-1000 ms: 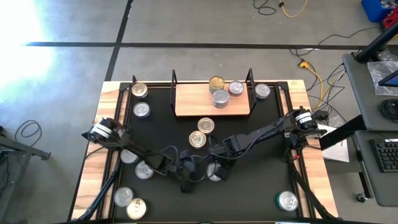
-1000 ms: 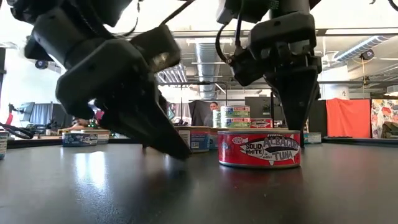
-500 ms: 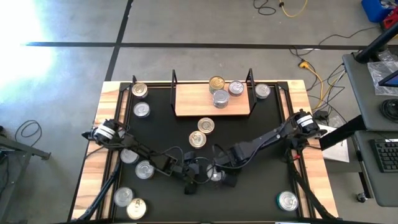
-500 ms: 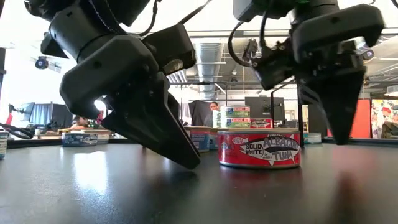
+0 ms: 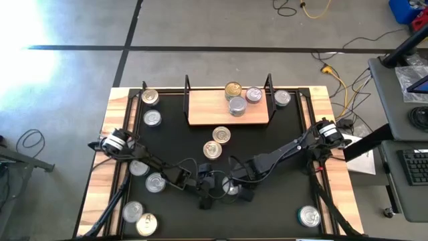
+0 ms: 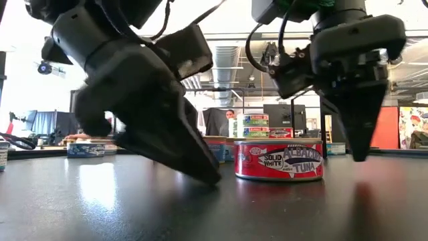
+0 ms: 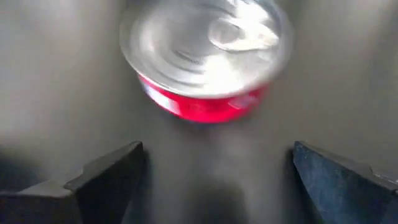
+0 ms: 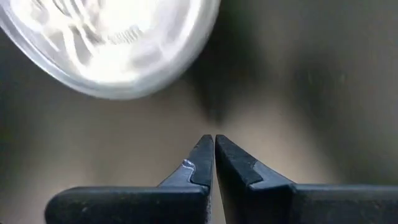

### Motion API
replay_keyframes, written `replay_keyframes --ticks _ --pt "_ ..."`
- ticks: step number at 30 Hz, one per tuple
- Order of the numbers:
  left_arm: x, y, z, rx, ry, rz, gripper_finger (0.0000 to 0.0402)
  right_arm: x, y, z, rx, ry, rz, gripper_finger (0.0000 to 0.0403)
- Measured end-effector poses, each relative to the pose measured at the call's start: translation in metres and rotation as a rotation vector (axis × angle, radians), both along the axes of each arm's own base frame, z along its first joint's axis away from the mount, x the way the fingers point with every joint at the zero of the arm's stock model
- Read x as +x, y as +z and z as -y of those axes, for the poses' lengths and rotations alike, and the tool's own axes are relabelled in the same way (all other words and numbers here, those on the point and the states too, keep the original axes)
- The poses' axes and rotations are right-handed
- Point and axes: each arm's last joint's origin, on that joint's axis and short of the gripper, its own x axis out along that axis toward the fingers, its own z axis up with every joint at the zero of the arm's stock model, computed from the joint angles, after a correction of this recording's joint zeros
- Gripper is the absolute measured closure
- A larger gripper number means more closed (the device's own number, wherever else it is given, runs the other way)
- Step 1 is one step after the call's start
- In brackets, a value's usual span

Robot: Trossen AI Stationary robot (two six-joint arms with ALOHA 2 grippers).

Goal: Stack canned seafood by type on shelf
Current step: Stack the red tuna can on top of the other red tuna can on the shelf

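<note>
- Left claw [image 7: 214, 171] is being held spread wide, low over the table [image 5: 294, 167], with the red tin [image 7: 205, 56] lying just beyond its open fingers [image 7: 106, 177] and centred between them.
- Right claw [image 8: 214, 155] is being kept pressed together, empty, with the same tin [image 8: 109, 43] just beside its tips and off to one side.
- From above, both claws are being seen at the near middle of the table, the tin [image 5: 231, 189] between them; the right claw [image 5: 246, 193] is sitting at its right, the left claw [image 5: 208, 187] at its left.
- Judged step: the tin [image 6: 279, 161] is being lined up for a grasp by the left claw [image 6: 184, 157].
- To do it well, the left claw should be advanced until the tin sits fully between the fingers, then closed across its sides, low on the wall, not over the lid.
- The right claw [image 6: 358, 144] is best being held clear, since a nudge could slide the tin away.
- The shelf [image 5: 229, 110] is standing at the far middle, well apart, with more than three tins [image 5: 237, 98] on it, some of them stacked.
</note>
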Motion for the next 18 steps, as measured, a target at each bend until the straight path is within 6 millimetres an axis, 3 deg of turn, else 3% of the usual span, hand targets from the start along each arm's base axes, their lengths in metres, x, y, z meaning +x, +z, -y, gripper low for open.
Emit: replay_keyframes --ticks 6,18 --pt "0.005 -0.004 -0.013 0.076 0.079 0.072 0.0003 0.008 -0.002 -0.002 0.024 -0.045 0.063 0.0394" --pt "0.008 -0.012 0.005 0.041 -0.021 0.087 0.0003 0.009 -0.003 -0.002 0.028 -0.098 0.064 0.0394"
